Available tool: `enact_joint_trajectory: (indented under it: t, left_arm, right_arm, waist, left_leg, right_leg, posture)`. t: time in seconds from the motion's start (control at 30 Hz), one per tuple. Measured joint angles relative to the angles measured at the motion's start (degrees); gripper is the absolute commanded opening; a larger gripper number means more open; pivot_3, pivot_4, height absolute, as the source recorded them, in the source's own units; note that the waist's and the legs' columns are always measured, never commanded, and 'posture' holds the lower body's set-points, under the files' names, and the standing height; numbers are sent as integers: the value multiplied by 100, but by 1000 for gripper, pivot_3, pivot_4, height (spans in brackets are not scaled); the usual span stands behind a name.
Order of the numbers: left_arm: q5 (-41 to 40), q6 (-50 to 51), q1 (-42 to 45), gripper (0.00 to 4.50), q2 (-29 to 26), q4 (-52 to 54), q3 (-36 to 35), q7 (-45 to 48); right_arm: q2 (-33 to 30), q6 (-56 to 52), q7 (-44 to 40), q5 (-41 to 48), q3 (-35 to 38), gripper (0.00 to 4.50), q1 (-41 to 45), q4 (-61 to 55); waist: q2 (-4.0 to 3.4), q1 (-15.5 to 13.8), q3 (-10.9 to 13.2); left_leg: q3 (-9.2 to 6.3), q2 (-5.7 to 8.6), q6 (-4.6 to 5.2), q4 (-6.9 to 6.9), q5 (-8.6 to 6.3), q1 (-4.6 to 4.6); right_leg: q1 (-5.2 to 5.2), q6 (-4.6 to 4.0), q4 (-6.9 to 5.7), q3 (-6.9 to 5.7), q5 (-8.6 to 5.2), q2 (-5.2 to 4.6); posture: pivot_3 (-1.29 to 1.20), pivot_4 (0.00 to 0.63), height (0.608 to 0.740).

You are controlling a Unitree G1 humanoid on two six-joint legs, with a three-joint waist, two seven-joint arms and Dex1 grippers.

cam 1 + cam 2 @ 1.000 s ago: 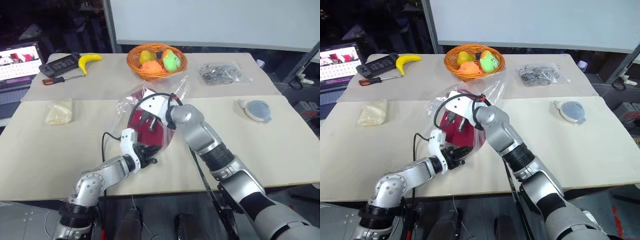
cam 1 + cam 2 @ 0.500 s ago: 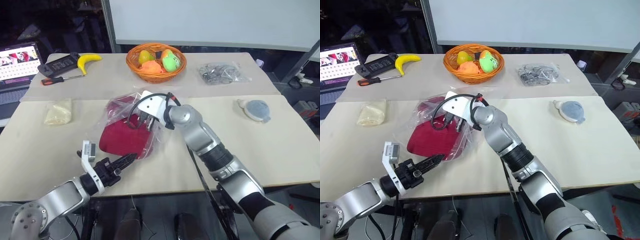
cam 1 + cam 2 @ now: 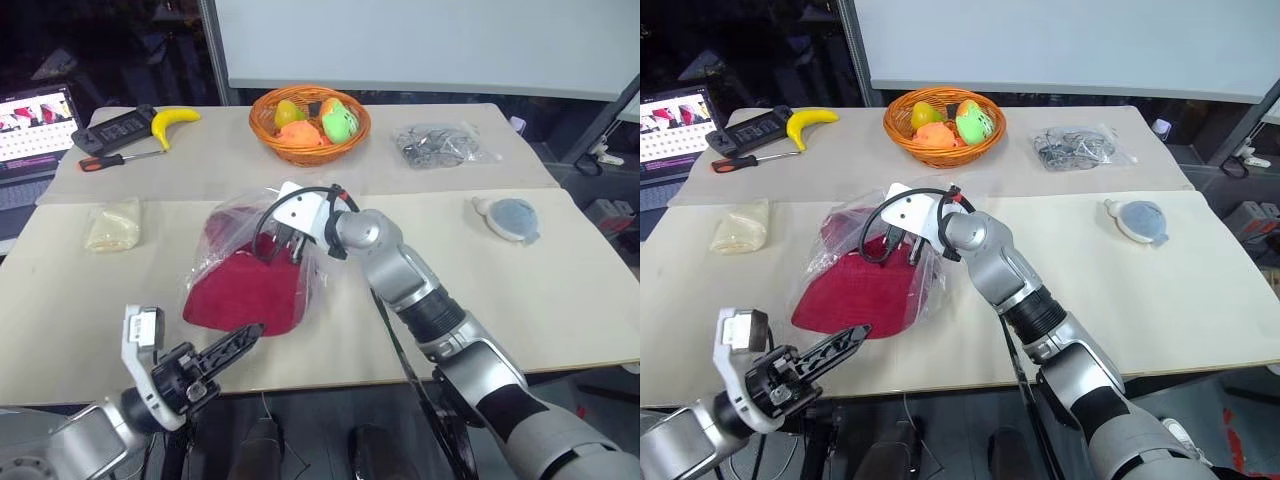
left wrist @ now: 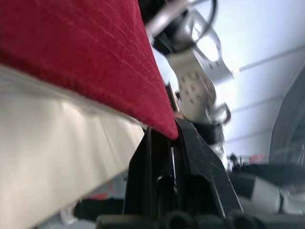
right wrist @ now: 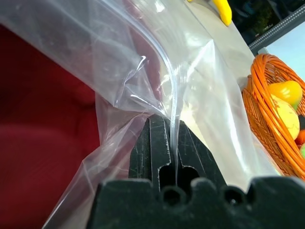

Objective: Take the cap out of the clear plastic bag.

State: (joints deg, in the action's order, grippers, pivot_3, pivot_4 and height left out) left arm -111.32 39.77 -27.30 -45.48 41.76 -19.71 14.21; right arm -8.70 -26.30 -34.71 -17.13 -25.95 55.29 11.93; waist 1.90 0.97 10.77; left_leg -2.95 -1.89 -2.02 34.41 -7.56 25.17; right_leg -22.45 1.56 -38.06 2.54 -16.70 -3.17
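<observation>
**Two pincers clamped: one on the cap, one on the bag**

Two closed pincers are seen over the table point(image 3: 560, 300). The right pincer point(image 3: 292, 238) is clamped on a fold of the clear plastic bag point(image 3: 225, 235), with the film pinched between its black fingers point(image 5: 152, 143) and held up above the table. The left pincer point(image 3: 245, 338) is closed on the edge of the cap point(image 3: 245, 290) at the near side, and in the left wrist view the red fabric point(image 4: 81, 52) is gripped between the fingertips. The cap is held up over the middle of the table, its far part under the lifted plastic, its near edge reaching toward the table's front edge.

At the far side, an orange basket point(image 3: 308, 125) of fruit is set, with a banana point(image 3: 172, 122), a screwdriver point(image 3: 108, 160) and a dark remote point(image 3: 118, 127) to its left. A pale yellow packet point(image 3: 112, 225) rests left of the cap. A small bag of grey items point(image 3: 440, 145) and a bluish-white disc point(image 3: 508, 218) lie to the right.
</observation>
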Motion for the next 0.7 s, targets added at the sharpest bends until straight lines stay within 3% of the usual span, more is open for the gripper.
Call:
enact_joint_trajectory:
  t: [0.13, 0.23, 0.37, 0.5, 0.6, 0.7]
  left_arm:
    - [-5, -246, 529, 35, 0, 1, 190, -142]
    - [-27, -442, 1358, 35, 485, -42, 546, -701]
    - [-41, -554, 1750, 35, 916, -10, 751, -998]
    - [-27, -643, 849, 35, 109, 169, 561, -223]
    - [-24, -321, -492, 35, -902, 350, -325, 1089]
    - [-38, 238, -1419, 35, -1503, 397, -1372, 2364]
  right_arm:
    - [-39, 6, 25, -4, 27, 0, 15, 68]
    - [-112, 4, 115, -16, 216, 0, 59, 117]
    - [-123, 3, 143, -50, 332, 0, 81, 127]
    - [-92, 28, 59, -56, 241, 0, 59, 126]
    - [-5, 99, -23, -42, 133, 0, 41, 145]
    - [-27, 114, -8, -58, 122, 0, 43, 253]
  waist:
    - [-1, -44, 1]
    - [0, -45, 0]
    - [2, 1, -1]
    - [-1, 140, 1]
    - [-6, 157, 4]
    - [-12, 119, 7]
  left_leg:
    - [-1, 1, 0, 2, 1, 0]
    - [-2, 3, 0, 8, 1, 1]
    - [-1, -1, 0, 2, 1, 1]
    - [-1, -7, 1, -18, 1, -3]
    - [1, -8, -2, -22, 3, -2]
    - [0, -8, -2, -20, 3, -4]
  right_leg:
    - [4, 0, 2, -3, 0, 0]
    - [9, 3, 2, -3, 1, 0]
    - [4, 3, 0, 1, 1, 6]
    - [-9, -6, -7, 6, -3, 12]
    - [-18, -12, -14, 5, -6, 11]
    - [-8, -12, -2, -10, -8, 7]
  posture:
    - [0, 150, 740]
    - [0, 150, 740]
    - [0, 150, 740]
    - [0, 150, 740]
    - [0, 150, 740]
    - [0, 150, 740]
